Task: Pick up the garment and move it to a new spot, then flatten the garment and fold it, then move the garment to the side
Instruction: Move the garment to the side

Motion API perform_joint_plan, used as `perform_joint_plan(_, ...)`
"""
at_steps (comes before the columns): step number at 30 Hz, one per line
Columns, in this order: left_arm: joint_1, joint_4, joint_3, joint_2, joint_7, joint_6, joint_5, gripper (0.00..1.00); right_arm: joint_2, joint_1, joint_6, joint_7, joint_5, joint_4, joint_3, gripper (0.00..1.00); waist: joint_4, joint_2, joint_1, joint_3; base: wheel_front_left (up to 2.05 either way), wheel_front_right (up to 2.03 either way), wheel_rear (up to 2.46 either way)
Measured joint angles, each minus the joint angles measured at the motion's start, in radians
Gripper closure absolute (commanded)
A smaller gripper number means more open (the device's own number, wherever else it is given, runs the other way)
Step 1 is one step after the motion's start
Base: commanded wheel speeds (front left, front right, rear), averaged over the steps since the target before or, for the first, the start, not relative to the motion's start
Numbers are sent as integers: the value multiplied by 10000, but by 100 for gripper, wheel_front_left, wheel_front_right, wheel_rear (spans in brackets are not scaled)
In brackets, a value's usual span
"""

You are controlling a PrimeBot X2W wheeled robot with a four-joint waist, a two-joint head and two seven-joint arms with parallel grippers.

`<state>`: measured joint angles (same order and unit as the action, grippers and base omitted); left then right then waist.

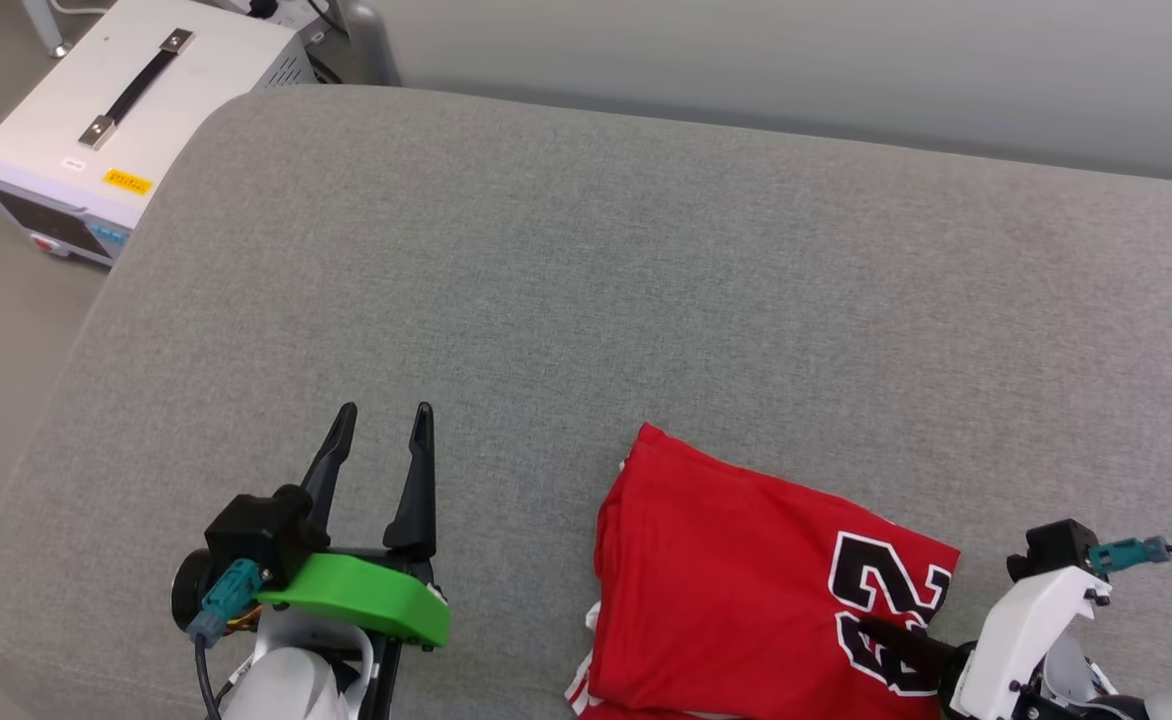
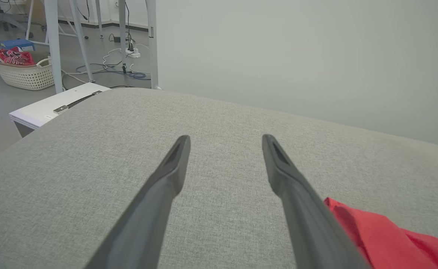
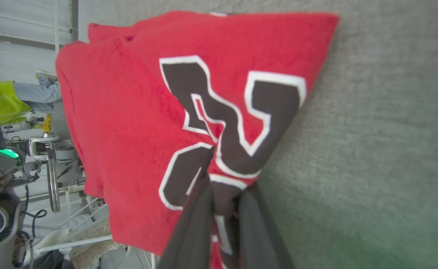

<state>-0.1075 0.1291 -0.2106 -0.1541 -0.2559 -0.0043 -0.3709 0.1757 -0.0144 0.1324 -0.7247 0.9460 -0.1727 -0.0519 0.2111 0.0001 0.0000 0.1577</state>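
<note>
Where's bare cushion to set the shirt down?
Free: the far half of the cushion, from the garment to the back edge; also the strip between the open left hand and the garment. Crowded: the near right, where the right hand pinches the number print.

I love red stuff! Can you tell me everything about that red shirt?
The shirt is soft red cloth, folded into a bundle, with a black number print edged in white and striped red-white trim peeking out underneath. It lies on the grey cushion, near its front edge. The right gripper has its jaws shut on a pinch of cloth at the number.
</note>
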Motion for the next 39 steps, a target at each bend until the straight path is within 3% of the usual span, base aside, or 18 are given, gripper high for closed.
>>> perform_joint_plan(3,42,8,81,-6,0,-12,132,0,238,-96,-8,299,-500,253,-207,100,-153,0,0,-160,0,0,0)
perform_joint_plan(8,218,-73,236,-56,0,-8,267,0,755,-157,-6,562,-2368,418,-119,100,-594,0,0,-415,0,0,0)
perform_joint_plan(17,461,-376,311,-245,0,-48,286,0,1193,-247,-8,205,-4784,825,798,100,-2074,0,0,-637,0,0,0)
perform_joint_plan(22,448,-709,299,-399,111,-46,339,0,1202,-853,-8,244,-4961,729,968,100,-3123,0,0,-578,0,0,0)
perform_joint_plan(29,-38,-1638,259,-736,433,-63,531,0,1503,-2522,-8,1352,-5323,-215,834,100,-4468,0,0,-22,0,0,0)
perform_joint_plan(39,-1579,-2972,6,-1290,1342,-272,988,0,2805,-5493,-8,3797,-5708,-2688,713,100,-5340,0,1,1847,0,0,0)
